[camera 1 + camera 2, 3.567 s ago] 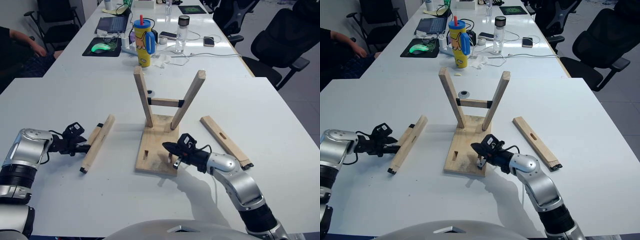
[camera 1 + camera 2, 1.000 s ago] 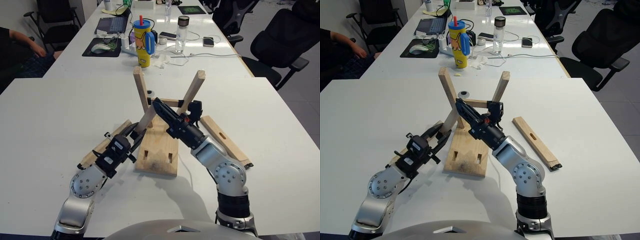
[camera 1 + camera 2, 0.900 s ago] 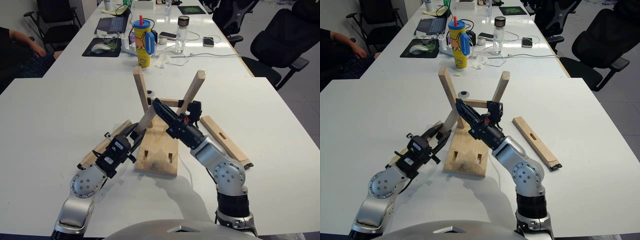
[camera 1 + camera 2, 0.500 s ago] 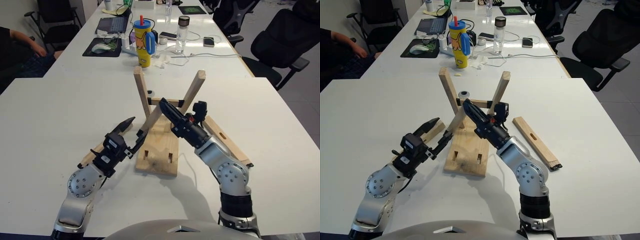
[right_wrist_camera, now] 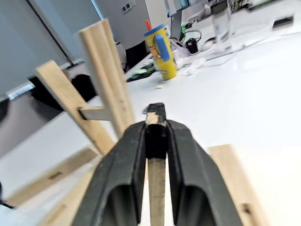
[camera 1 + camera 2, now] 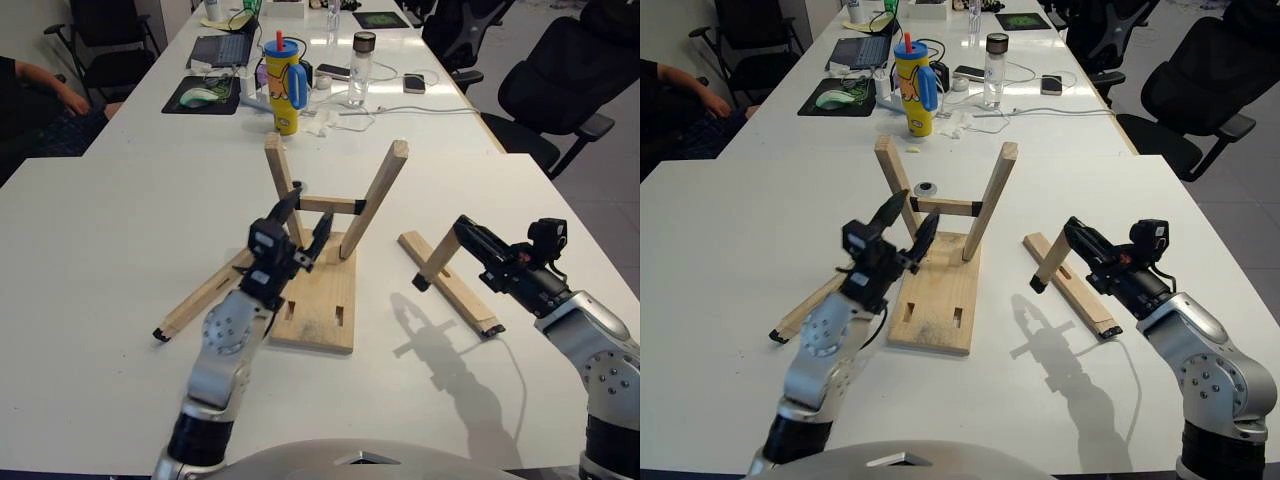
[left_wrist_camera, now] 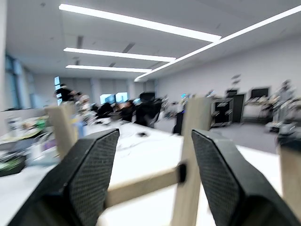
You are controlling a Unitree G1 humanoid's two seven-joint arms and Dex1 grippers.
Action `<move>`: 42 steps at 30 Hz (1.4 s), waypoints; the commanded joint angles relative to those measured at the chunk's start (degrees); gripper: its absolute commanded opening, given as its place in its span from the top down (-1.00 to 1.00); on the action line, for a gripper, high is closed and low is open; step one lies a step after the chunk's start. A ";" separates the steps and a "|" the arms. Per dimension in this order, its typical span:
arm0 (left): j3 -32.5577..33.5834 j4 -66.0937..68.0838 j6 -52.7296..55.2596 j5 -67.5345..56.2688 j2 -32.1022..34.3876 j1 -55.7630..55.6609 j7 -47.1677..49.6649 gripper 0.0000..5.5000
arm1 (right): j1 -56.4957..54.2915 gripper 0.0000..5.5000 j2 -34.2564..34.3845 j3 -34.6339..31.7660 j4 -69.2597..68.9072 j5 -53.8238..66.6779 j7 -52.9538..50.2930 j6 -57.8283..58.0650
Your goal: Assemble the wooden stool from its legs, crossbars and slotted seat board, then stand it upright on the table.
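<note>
The slotted seat board [image 6: 318, 305] lies flat on the white table. Two legs [image 6: 283, 195] [image 6: 376, 200] rise from its far end, joined by a crossbar [image 6: 330, 205]. My left gripper [image 6: 308, 212] stands open just in front of that crossbar, by the left upright leg; in the left wrist view the crossbar [image 7: 141, 186] runs across between the wide-apart fingers [image 7: 89, 174]. My right gripper [image 6: 465, 232] is shut on a short wooden crossbar [image 6: 438, 262], held slanting above a loose leg [image 6: 455, 290] on the right. Another loose leg [image 6: 205, 295] lies left of the board.
Beyond the stool stand a yellow cup [image 6: 284, 85] with a blue handle, a water bottle [image 6: 364, 68], a laptop [image 6: 222, 45], a mouse [image 6: 205, 95] and cables. A small round black item [image 6: 928, 187] sits behind the legs. Office chairs [image 6: 570, 80] stand at the right.
My right arm swung from over the seat board to the right, carrying the short crossbar. My left gripper rose from beside the left loose leg up to the upright frame, staying open.
</note>
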 commanded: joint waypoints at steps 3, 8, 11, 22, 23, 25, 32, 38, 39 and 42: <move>0.59 7.26 -1.14 1.04 -2.64 -5.29 1.29 -0.04 | -1.49 0.83 0.17 3.03 6.93 -10.81 6.11 -10.96; 2.97 10.33 -1.26 -1.48 -3.52 -4.94 1.15 -0.04 | -4.08 0.83 0.61 4.69 12.56 -16.18 9.69 -17.68; 3.12 11.29 -1.21 -1.81 -3.09 -5.42 0.07 -0.04 | -3.60 0.83 1.17 4.88 13.75 -18.15 10.53 -20.64; 2.88 11.50 -0.20 -2.19 -2.76 -4.77 -1.94 -0.04 | -1.08 0.83 3.01 4.01 15.77 -20.70 10.76 -24.50; 2.82 11.46 -0.03 -2.25 -2.76 -4.81 -2.12 -0.04 | -0.65 0.83 3.33 3.96 16.16 -21.06 10.78 -25.30; 2.76 11.18 0.29 -2.32 -2.67 -4.71 -2.46 -0.04 | 0.07 0.83 3.80 4.44 16.87 -22.26 10.99 -27.20; 2.84 10.58 1.39 -2.71 -2.42 -3.90 -2.87 -0.04 | -0.25 0.83 4.35 4.74 17.18 -22.68 11.17 -29.19; 2.80 10.16 1.92 -2.80 -2.41 -3.78 -3.19 -0.04 | -1.06 0.83 5.59 6.07 19.76 -23.80 11.04 -31.11; 2.81 10.06 2.06 -2.85 -2.39 -3.73 -3.25 -0.04 | -1.10 0.83 5.78 6.57 19.89 -24.16 11.09 -31.52; 2.70 9.91 2.55 -3.05 -2.21 -3.60 -3.71 -0.04 | -0.79 0.83 6.53 7.40 19.91 -24.88 11.28 -32.77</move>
